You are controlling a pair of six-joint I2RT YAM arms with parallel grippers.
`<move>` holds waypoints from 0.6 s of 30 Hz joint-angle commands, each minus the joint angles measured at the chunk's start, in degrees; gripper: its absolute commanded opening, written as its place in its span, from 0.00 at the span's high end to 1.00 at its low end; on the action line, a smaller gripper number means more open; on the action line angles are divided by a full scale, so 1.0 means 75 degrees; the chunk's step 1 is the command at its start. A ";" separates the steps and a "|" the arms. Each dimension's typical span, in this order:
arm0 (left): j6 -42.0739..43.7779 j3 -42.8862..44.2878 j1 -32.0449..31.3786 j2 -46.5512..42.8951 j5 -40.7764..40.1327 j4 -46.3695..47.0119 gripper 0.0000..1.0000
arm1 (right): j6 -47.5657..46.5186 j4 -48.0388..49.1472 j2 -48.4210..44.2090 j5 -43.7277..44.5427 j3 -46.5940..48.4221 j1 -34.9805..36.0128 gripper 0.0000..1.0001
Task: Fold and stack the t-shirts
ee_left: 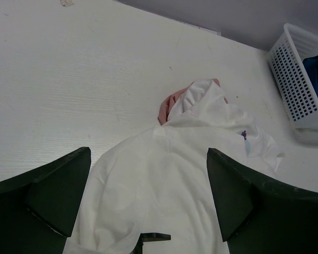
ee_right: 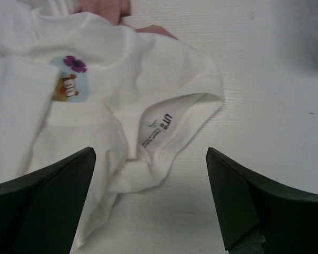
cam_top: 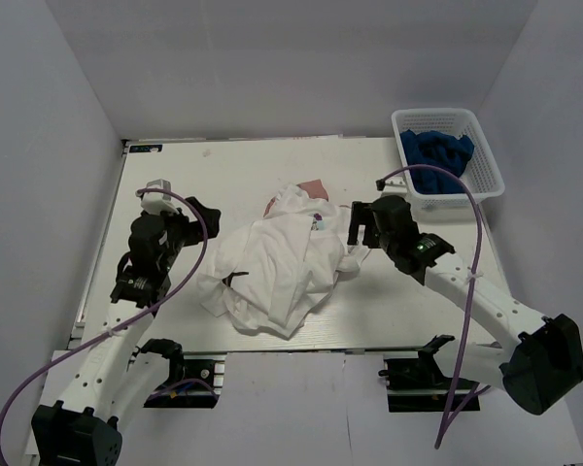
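White table (cam_top: 175, 175), grey walls; nothing folded yet; white tee (cam_top: 272, 277) lies crumpled mid-table; pink tee (cam_top: 314, 185) is mostly buried under its far edge, only a corner showing; both folds and the stack are left. Left gripper (cam_top: 196, 212) hovers just left of white tee, jaws wide, empty; right gripper (cam_top: 358, 225) just right of it by the collar (ee_right: 164, 127), jaws wide, empty. Basket (cam_top: 491, 175) with blue cloth (cam_top: 437, 150) sits well right of white tee. Pink tee's print hidden; white tee's sleeves can't be traced in the bunching.
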 commanded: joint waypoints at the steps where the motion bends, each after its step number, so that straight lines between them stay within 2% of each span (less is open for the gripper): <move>1: -0.0031 -0.0031 -0.0021 -0.0053 -0.0007 -0.0018 0.00 | -0.0129 0.0802 -0.0093 -0.1551 0.0033 0.0046 0.10; 5: -0.0031 -0.0031 -0.0021 0.0042 -0.0089 -0.0088 0.00 | -0.0106 0.1646 0.0281 -0.3987 -0.0190 0.0245 0.10; 6: -0.0031 -0.0031 -0.0021 0.0134 -0.0089 -0.0088 0.00 | -0.0118 0.1648 0.0630 -0.4181 -0.0178 0.0315 0.10; 11: -0.0100 0.0051 -0.0021 0.0135 -0.0229 -0.0159 0.00 | -0.0083 0.1134 0.1639 -0.4066 0.0044 0.1462 0.10; 16: -0.0101 -0.0089 -0.0021 0.0206 -0.0230 -0.0088 0.00 | 0.0058 0.1366 0.2507 -0.3867 0.0138 0.2401 0.10; 17: -0.0101 -0.0090 -0.0021 0.0287 -0.0230 -0.0019 0.00 | 0.0116 0.1344 0.2625 -0.3774 0.0185 0.2634 0.14; 18: -0.0101 -0.0090 -0.0021 0.0288 -0.0230 -0.0018 0.00 | 0.0140 0.1413 0.2777 -0.3483 0.0359 0.2671 0.25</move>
